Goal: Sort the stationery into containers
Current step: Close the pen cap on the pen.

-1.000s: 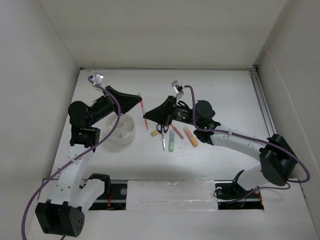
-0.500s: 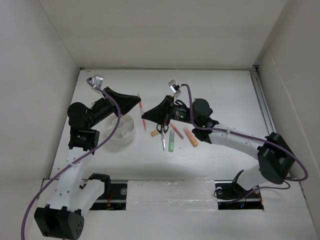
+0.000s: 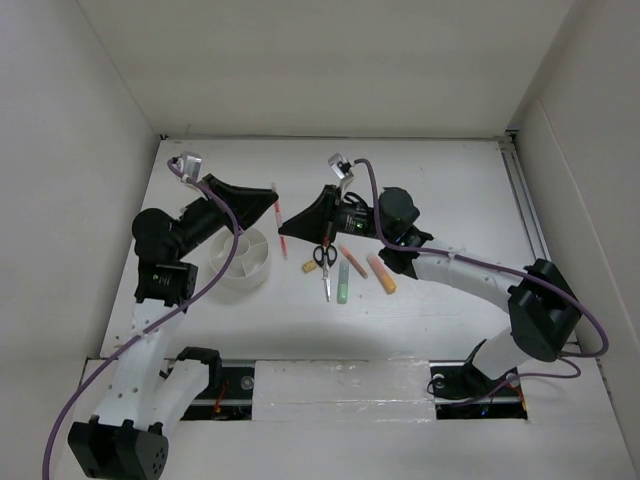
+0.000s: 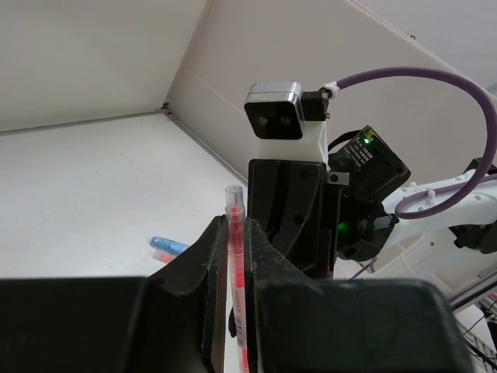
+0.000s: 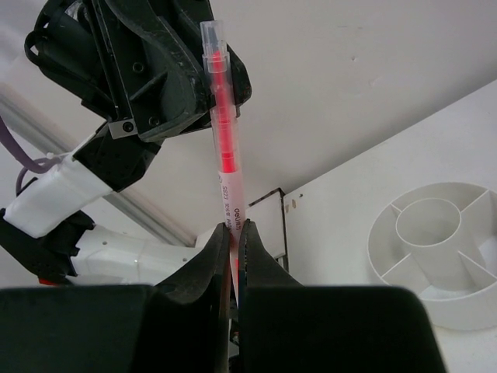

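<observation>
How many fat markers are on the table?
3: green marker beside the scissors, orange marker further right, blue marker seen only by left wrist camera. Others may be hidden.

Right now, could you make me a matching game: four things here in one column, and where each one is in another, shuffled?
1 scissors
2 green marker
3 white tub
4 red pen

A clamped in the right gripper
B just right of the scissors
C left of every loose item
D between tan eraser and green marker

Pairs: 1-D, 2-B, 3-C, 4-A
</observation>
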`<action>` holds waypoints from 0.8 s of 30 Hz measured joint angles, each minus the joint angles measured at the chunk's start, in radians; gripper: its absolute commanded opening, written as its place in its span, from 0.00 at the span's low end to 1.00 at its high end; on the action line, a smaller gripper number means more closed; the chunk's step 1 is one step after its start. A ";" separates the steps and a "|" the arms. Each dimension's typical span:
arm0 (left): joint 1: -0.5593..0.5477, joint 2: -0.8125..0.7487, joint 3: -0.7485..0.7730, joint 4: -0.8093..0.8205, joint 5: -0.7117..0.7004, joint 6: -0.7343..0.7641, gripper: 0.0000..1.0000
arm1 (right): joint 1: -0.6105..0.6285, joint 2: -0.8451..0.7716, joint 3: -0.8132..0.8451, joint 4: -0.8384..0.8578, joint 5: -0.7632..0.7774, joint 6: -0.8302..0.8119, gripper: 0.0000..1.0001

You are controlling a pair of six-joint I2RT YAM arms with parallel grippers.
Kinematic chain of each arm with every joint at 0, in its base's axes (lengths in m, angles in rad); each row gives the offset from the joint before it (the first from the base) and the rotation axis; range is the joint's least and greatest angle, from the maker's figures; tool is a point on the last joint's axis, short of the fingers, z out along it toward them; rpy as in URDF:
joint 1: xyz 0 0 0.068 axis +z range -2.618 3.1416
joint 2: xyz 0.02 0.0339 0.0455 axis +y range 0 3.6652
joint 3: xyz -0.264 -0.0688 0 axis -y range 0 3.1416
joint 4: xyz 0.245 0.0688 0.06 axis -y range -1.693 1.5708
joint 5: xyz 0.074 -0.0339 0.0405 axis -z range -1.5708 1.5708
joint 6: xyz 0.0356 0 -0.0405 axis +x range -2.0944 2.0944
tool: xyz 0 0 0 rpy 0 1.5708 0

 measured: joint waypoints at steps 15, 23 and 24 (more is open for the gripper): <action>0.000 -0.011 0.000 -0.011 0.007 0.008 0.25 | 0.002 0.012 0.003 0.022 -0.029 0.003 0.00; -0.021 -0.018 0.011 -0.087 0.084 -0.046 1.00 | 0.003 0.034 0.003 0.159 0.042 0.004 0.00; -0.021 -0.019 0.024 -0.098 0.076 -0.047 1.00 | 0.003 0.038 0.003 0.165 0.044 0.004 0.00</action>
